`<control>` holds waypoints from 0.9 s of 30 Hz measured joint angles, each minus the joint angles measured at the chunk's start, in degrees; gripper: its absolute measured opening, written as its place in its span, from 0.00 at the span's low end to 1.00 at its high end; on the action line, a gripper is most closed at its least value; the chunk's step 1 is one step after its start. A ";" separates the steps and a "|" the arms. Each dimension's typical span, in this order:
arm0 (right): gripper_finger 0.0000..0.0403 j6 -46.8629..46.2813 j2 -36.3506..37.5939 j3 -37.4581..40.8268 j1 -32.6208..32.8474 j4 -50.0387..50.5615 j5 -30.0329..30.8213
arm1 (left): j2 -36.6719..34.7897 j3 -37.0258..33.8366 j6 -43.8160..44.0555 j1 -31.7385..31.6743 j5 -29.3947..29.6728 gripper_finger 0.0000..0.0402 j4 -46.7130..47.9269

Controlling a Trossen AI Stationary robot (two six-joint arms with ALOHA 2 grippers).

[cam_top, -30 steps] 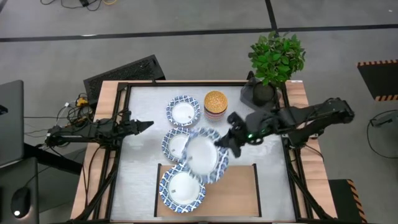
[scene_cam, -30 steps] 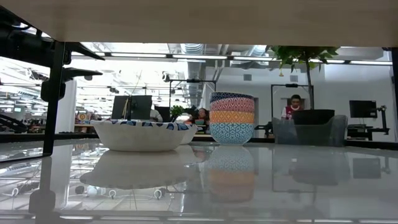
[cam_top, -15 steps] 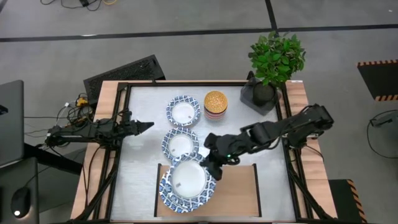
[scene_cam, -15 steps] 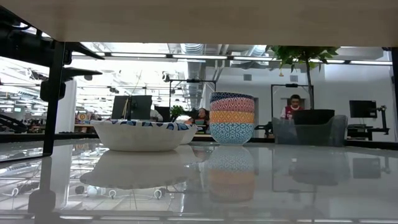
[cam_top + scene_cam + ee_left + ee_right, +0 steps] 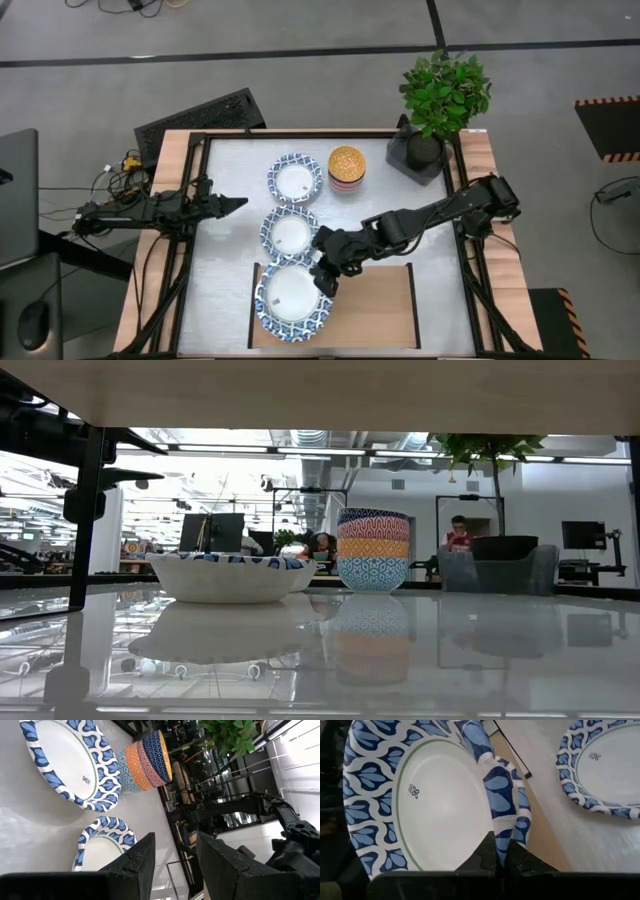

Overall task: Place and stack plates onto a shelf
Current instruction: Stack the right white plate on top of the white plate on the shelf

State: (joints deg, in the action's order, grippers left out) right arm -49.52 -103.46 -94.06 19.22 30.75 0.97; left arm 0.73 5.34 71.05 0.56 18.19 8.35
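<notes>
While your right arm was up over the middle of the table a second ago with the plate tilted in the air, it's now stretched way further toward the lower left of the high view, so that's the big change.

The table point(image 5: 400, 215) itself looks the same. The shelf point(image 5: 375, 305) sits at the bottom centre of the high view, light wood with black rails, and it hasn't shifted.

Your right gripper point(image 5: 326, 277) is down at the shelf's upper left corner, fingers pinched tight on the rim of the carried plate point(image 5: 293, 297). That plate is now lying pretty much flat over the one that was already on the left end of the shelf, whereas half a second back it was only partly over it. The right wrist view shows the rim folded up between the fingers, still clamped.

The other two plates haven't budged: middle plate point(image 5: 290, 233) just above the shelf, far plate point(image 5: 295, 180) above that, with the stack of bowls point(image 5: 346, 167) beside it and the potted plant point(image 5: 444, 100) at upper right.

Your left gripper point(image 5: 232, 202) is parked at the left edge of the table like before, fingers partly apart, holding nothing.
</notes>
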 joint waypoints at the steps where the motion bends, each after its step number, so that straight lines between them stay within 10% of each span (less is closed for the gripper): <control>1: 0.06 0.01 0.00 0.00 0.00 0.23 -0.07 | 0.00 0.00 0.02 0.00 0.01 0.32 0.06; 27: 0.49 6.08 0.02 -0.40 -1.60 -4.61 -7.27 | 0.00 0.00 -0.30 0.00 0.07 0.32 0.14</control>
State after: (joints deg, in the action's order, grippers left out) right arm -43.44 -103.44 -94.46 17.63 26.13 -6.31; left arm 0.73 5.34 70.75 0.56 18.26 8.49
